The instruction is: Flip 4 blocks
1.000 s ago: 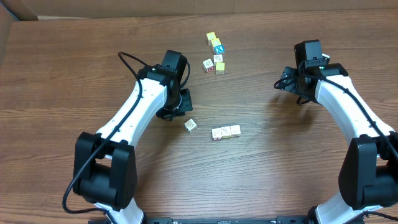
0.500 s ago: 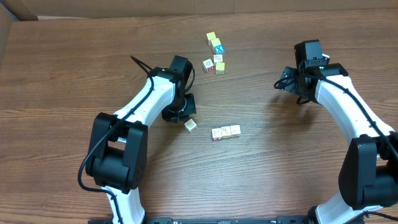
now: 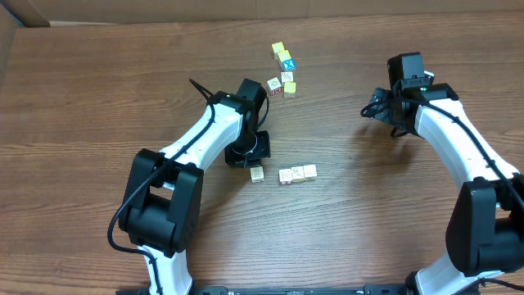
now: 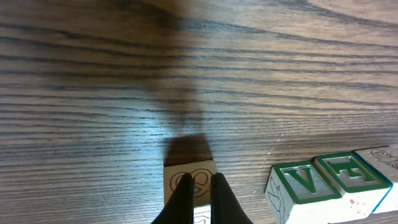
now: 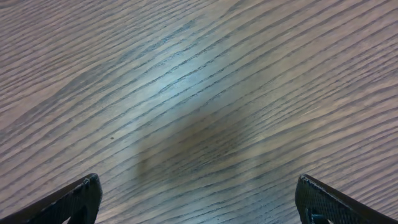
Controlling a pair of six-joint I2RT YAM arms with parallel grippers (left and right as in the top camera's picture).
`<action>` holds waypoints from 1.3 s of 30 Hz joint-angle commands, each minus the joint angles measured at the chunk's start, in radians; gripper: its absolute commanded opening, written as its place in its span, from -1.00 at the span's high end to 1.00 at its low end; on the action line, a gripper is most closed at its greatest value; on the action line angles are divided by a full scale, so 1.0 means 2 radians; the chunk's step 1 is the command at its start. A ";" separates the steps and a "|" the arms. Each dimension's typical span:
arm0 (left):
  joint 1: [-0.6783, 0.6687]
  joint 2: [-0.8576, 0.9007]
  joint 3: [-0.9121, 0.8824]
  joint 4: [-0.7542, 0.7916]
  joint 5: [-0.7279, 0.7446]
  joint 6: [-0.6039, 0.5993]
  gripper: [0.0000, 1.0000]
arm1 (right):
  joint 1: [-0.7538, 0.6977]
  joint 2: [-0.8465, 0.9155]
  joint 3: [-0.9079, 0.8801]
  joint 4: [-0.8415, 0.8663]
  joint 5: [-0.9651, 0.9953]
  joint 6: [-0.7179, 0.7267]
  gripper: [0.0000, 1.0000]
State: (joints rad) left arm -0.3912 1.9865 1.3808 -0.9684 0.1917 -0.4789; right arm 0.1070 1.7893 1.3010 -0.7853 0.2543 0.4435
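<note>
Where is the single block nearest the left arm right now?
Overhead, the block sits mid-table just below the left gripper, immediately left of the three-block row.

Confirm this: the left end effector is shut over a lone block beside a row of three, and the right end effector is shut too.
Wrong: the right end effector is open, jaws wide apart in the right wrist view. The left end effector is shut over the lone block beside the row of three.
</note>
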 commanded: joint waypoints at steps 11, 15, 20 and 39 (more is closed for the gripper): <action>0.015 -0.026 0.024 -0.043 -0.059 -0.038 0.92 | 0.001 -0.003 0.008 0.003 0.007 -0.003 -1.00; 0.010 -0.022 0.007 -0.048 -0.084 -0.049 0.91 | 0.001 -0.003 0.008 0.003 0.007 -0.003 -1.00; 0.005 -0.022 -0.033 0.002 -0.084 -0.053 0.92 | 0.001 -0.003 0.008 0.003 0.007 -0.003 -1.00; -0.007 -0.022 -0.048 0.027 -0.021 -0.053 0.92 | 0.001 -0.003 0.008 0.003 0.007 -0.003 -1.00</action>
State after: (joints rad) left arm -0.3996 1.9560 1.2907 -0.9184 0.1333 -0.5713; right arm 0.1070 1.7893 1.3010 -0.7849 0.2546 0.4431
